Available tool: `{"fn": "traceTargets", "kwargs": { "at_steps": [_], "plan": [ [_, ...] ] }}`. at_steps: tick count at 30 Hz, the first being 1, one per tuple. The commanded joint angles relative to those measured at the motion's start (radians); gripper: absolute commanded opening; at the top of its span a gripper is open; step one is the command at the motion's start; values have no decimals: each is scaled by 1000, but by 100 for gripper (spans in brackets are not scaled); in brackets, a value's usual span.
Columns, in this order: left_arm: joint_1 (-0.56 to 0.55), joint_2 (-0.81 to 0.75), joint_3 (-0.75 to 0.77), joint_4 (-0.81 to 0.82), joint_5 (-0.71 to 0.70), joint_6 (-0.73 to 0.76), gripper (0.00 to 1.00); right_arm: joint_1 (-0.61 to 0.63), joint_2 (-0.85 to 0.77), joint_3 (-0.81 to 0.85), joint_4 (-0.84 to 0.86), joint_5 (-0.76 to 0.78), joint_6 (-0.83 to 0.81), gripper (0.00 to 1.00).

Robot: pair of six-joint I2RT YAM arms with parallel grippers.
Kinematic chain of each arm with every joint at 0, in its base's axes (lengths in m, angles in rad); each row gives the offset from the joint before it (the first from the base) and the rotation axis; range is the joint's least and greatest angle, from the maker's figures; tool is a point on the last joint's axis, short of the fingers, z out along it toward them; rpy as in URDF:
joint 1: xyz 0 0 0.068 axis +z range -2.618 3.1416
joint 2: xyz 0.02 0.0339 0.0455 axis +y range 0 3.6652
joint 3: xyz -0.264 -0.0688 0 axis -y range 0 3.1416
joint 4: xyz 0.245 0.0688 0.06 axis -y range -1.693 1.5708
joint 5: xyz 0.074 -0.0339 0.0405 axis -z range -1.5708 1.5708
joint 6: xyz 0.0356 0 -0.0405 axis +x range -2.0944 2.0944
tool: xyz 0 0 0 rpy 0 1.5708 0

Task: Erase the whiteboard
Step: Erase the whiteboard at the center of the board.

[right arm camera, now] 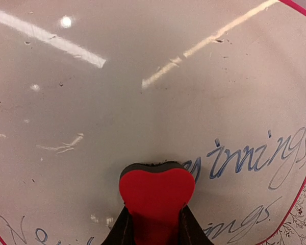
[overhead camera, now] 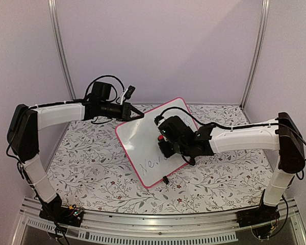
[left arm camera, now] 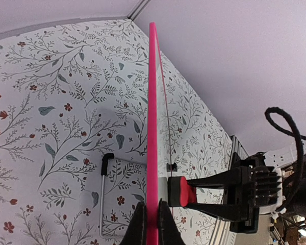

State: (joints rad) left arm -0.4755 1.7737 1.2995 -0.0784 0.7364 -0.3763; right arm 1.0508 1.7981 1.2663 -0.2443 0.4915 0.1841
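Observation:
The whiteboard (overhead camera: pixel 141 140), white with a pink rim, stands tilted up off the table. My left gripper (overhead camera: pixel 136 115) is shut on its upper left rim; in the left wrist view the board is edge-on (left arm camera: pixel 152 112) with the left gripper (left arm camera: pixel 152 224) pinching the pink rim. My right gripper (overhead camera: pixel 166 144) is shut on a red heart-shaped eraser (right arm camera: pixel 156 190), whose dark felt pad presses against the board's face (right arm camera: pixel 143 76). The eraser (left arm camera: pixel 182 191) also shows in the left wrist view. Blue handwriting (right arm camera: pixel 255 158) runs right of and below the eraser, and the board above it is wiped.
A floral tablecloth (overhead camera: pixel 92 158) covers the table. The board's wire stand (left arm camera: pixel 103 196) rests behind it, and a black clip foot (overhead camera: pixel 164 179) sits at its lower edge. Metal uprights (overhead camera: pixel 61 51) flank the back wall. An aluminium rail (overhead camera: pixel 158 224) runs along the near edge.

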Motion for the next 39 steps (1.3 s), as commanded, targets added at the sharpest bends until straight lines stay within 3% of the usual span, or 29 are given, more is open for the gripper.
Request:
{"fn": "traceTargets", "kwargs": {
  "at_steps": [1,39],
  "plan": [
    [-16,-1,-7,3,-41,27,0,-8,3,-24,-74,-39,13,0],
    [-23,1,-1,-6,-48,35,0,20,-25,-73,-98,-43,56,0]
  ]
}}
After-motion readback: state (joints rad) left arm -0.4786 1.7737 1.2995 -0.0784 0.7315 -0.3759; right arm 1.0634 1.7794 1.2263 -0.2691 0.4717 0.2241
